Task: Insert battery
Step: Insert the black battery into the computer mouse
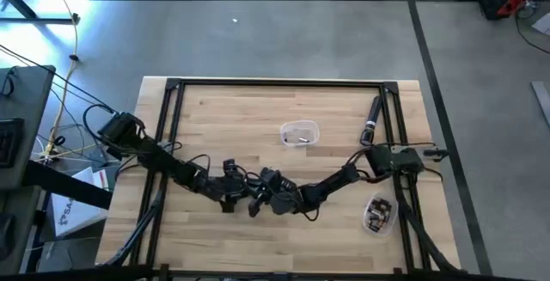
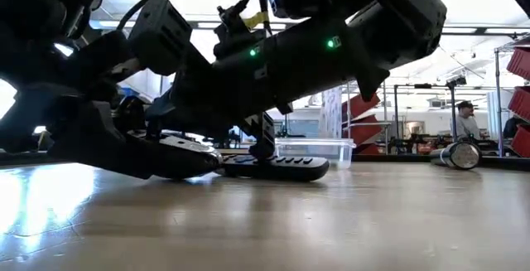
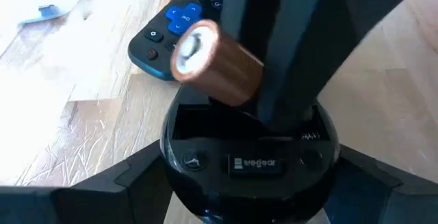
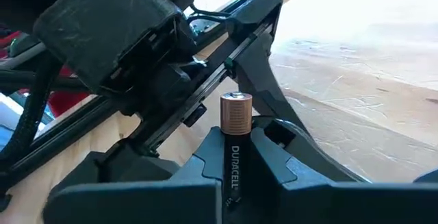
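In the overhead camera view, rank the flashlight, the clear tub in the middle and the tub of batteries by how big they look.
1. Clear tub and tub of batteries: these look about alike, so I won't rank them.
2. Flashlight: longer but much slimmer, smallest in area.

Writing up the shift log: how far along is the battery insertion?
Not done yet: the right gripper has a battery in its grasp, and the left gripper steadies the device's open compartment. In hand: the battery hovers at the opening, tilted. Left: seating it. A remote lies beside them.
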### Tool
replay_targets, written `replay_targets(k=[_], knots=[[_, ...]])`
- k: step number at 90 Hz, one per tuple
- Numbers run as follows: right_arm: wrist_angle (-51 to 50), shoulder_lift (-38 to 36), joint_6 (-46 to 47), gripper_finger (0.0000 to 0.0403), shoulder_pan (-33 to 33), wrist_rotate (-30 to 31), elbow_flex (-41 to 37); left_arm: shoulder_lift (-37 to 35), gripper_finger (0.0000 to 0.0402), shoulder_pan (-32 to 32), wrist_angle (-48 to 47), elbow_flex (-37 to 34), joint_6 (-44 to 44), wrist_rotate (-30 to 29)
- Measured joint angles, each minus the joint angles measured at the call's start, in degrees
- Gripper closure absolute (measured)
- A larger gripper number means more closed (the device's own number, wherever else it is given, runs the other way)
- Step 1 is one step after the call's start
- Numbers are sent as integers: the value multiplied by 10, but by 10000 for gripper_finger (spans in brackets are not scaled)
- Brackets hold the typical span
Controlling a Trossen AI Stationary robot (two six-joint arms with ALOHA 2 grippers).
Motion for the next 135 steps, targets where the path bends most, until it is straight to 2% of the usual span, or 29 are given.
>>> replay_targets(k=[65,98,121,135], knots=[[-1,1,2,385,-2,-13,0,0,124,0,0,0,-5,1],[-3,1,-6,327,-2,-13,0,0,124,0,-2,0,-5,6],[-7,1,-29,320,-1,-13,-1,0,124,0,-4,0,-5,6],[-44,-9,-30,320,-1,-8,-2,0,124,0,-5,0,-5,6]])
